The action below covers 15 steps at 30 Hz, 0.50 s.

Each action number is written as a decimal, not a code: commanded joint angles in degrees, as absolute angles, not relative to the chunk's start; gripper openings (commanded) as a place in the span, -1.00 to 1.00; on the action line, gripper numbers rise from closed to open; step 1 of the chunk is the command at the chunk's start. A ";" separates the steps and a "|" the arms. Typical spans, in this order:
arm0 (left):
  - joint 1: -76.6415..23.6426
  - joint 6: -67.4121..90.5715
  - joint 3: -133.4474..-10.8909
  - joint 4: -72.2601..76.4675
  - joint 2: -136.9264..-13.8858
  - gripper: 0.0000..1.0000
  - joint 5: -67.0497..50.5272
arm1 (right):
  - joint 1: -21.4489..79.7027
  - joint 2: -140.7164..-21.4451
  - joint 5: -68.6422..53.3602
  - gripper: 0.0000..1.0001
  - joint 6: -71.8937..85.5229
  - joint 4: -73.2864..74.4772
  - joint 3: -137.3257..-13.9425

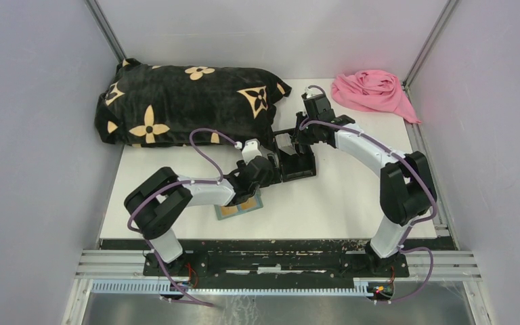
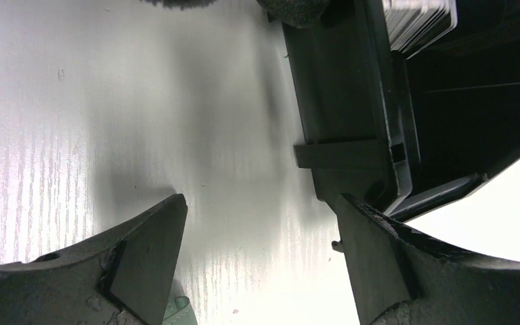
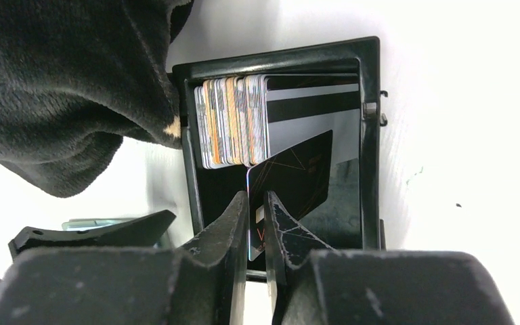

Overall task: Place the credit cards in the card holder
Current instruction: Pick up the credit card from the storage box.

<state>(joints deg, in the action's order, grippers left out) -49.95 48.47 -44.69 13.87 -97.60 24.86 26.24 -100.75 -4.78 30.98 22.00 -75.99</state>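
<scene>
Your right gripper [image 3: 256, 201] seems clamped on a dark card [image 3: 299, 172].
Nearest you, the card holder [image 1: 239, 208] lies under the left arm; the left gripper [image 2: 261, 203] gapes beside the black box [image 3: 277, 58], where the other credit cards [image 3: 233, 122] stand stacked.

Glossy plastic credit cards [image 3: 233, 122], smooth black plastic box [image 3: 277, 57] — plush cloth pillow [image 1: 183, 101].

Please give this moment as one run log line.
left gripper: open, empty | right gripper: jaws narrow, astride dark card in black box | card holder: on table
</scene>
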 commanded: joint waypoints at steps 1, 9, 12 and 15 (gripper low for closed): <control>-49.83 46.20 -43.90 16.61 -93.64 0.76 24.94 | 27.31 -97.16 -0.41 -0.68 28.54 24.96 -78.79; -49.84 44.97 -41.61 16.91 -88.46 0.77 25.44 | 27.42 -94.06 4.22 -0.87 26.02 27.45 -76.99; -49.85 44.82 -39.95 17.56 -85.49 0.77 25.26 | 27.42 -91.91 5.30 -0.97 25.22 28.55 -76.22; -49.84 44.97 -37.93 19.10 -82.15 0.76 23.87 | 27.50 -89.03 5.37 -0.98 24.92 29.08 -74.60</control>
